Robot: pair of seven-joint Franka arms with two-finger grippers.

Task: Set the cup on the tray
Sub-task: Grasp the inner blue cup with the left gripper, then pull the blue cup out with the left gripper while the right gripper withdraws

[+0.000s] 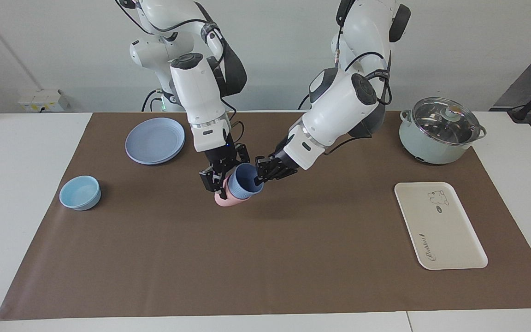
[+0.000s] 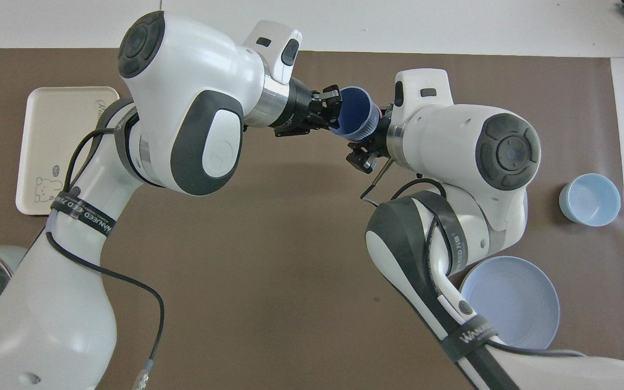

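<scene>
We see the right end effector (image 1: 217,180) pinching a salmon-pink cup (image 1: 225,198) above the middle of the desk (image 1: 30,147); the periwinkle cup (image 1: 243,181) nests in it, tilted, its rim pinched by the left end effector (image 1: 260,175). The cream tray (image 1: 450,240) lies empty at the left arm's end.

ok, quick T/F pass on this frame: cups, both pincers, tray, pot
1. The blue cup sits nested in the pink cup. True.
2. The left pincer is shut on the blue cup's rim. True.
3. The right pincer is open, over the plate. False: it is holding the pink cup, over the middle of the mat.
4. The blue cup is already on the tray. False: the tray holds nothing, at the left arm's end of the table.
5. The pot has its glass lid on. True.
6. The light-blue bowl is stacked on the plate. False: it stands apart on the mat.
</scene>
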